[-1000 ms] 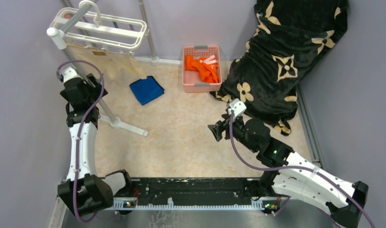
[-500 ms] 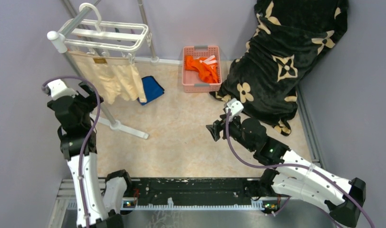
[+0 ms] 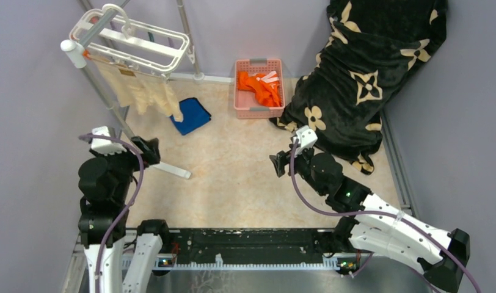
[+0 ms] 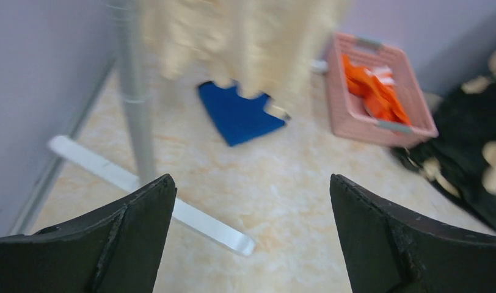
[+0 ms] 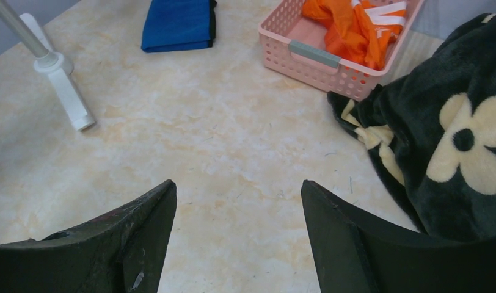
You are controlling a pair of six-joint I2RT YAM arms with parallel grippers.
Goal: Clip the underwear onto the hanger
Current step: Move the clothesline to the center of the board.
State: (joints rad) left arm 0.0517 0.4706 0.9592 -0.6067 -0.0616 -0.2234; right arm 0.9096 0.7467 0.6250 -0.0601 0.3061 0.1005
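The pale peach underwear (image 3: pixel 142 90) hangs from the white hanger (image 3: pixel 131 39) at the top of the grey rack pole (image 3: pixel 108 101), back left. In the left wrist view the underwear (image 4: pixel 245 43) shows blurred at the top. My left gripper (image 3: pixel 149 151) (image 4: pixel 251 189) is open and empty, beside the pole and clear of the cloth. My right gripper (image 3: pixel 280 166) (image 5: pixel 238 189) is open and empty over bare floor at centre right, far from the hanger.
The rack's white foot bar (image 3: pixel 166 169) (image 4: pixel 154 198) (image 5: pixel 67 97) lies on the floor. A blue folded cloth (image 3: pixel 189 116) (image 4: pixel 239 113) (image 5: pixel 178 23) sits beneath the underwear. A pink basket (image 3: pixel 258 88) (image 4: pixel 380 91) (image 5: pixel 331 58) holds orange clothes. A black flowered blanket (image 3: pixel 368 73) (image 5: pixel 447 134) fills the right.
My left arm has pulled back from the hanger towards its base, jaws wide. The hanger and underwear have swung and now hang tilted. My right gripper has barely moved.
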